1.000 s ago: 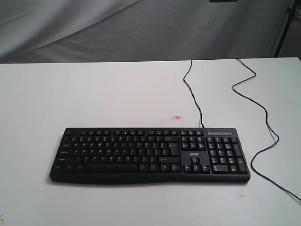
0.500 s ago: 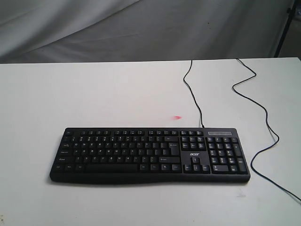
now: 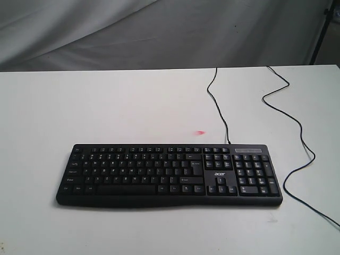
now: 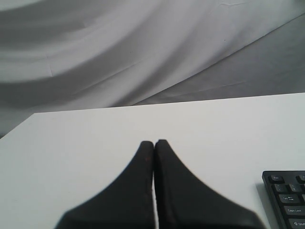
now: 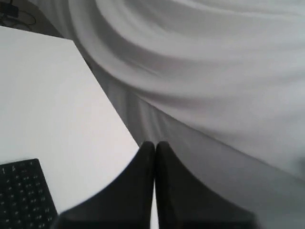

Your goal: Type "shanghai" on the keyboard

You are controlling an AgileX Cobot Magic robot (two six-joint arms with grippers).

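The black full-size keyboard [image 3: 169, 174] lies flat on the white table near its front edge, number pad and small white logo to the right, its thin black cable [image 3: 218, 106] running back. Neither arm shows in the exterior view. In the left wrist view my left gripper [image 4: 154, 142] is shut with nothing in it, over bare table, and a corner of the keyboard [image 4: 287, 198] shows off to one side. In the right wrist view my right gripper [image 5: 155, 143] is shut and empty near the table's edge, with a corner of the keyboard [image 5: 23, 196] apart from it.
A second black cable [image 3: 297, 127] snakes across the right part of the white table [image 3: 106, 106] and off its front right. A small pink mark [image 3: 200, 132] sits just behind the keyboard. Grey cloth [image 3: 159, 32] hangs behind the table.
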